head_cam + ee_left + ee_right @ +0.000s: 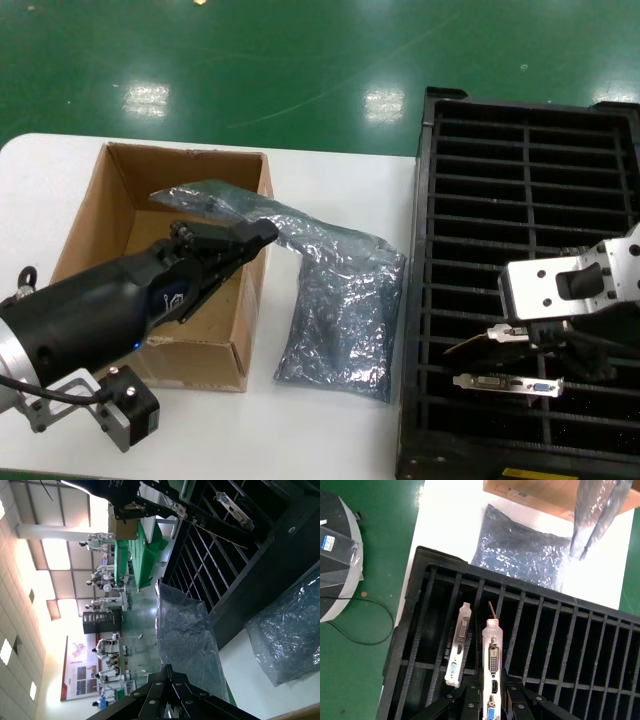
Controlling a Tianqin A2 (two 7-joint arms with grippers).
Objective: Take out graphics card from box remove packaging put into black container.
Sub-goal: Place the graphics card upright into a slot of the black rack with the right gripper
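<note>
1. One graphics card (456, 652) already sits in the black container (520, 130); its empty packaging (340, 320) lies on the tabletop (330, 430).
2. Right hand (490, 707) grips the second card (491, 670), lowering into a slot (almost placed).
3. Left hand (255, 238) pinches second bag (215, 200) over the box (100, 220); discarding remains.

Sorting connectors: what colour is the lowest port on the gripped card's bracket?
Blue, on the graphics card; clearest in the right wrist view.

The brown cardboard box (120, 250) sat on the white table (330, 430) to my left, the black slotted plastic crate (520, 250) to my right, and a crinkly translucent plastic bag (340, 320) lay between them. A bracketed circuit card (507, 381) stood in the crate's near slots.
</note>
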